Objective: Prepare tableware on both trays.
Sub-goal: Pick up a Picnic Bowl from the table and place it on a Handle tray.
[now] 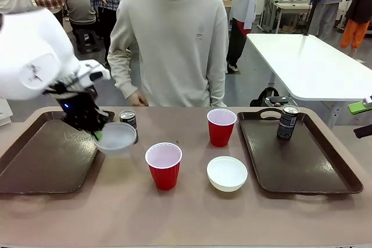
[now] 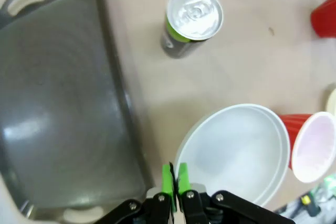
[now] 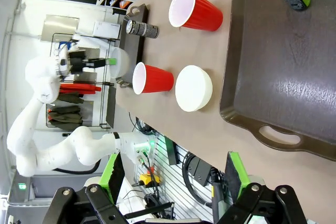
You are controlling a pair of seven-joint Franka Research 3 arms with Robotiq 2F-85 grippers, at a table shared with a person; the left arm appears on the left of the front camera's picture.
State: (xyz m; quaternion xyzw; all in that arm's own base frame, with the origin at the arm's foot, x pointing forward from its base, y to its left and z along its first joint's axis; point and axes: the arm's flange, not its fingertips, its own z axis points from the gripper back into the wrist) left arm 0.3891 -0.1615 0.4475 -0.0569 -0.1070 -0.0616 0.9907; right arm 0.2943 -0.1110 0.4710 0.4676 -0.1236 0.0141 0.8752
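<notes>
The left hand, clenched on the white bowl's rim, holds it above the bench, with the left tray just to its left.

Left tray and right tray flank 2 cups: near cup left of a bowl, far cup behind it. 1 can stands on the right tray, another can beside the left tray, behind a raised bowl.

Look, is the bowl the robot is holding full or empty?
Empty. The left gripper pinches the rim of the bowl, and the left wrist view shows its white inside bare.
</notes>
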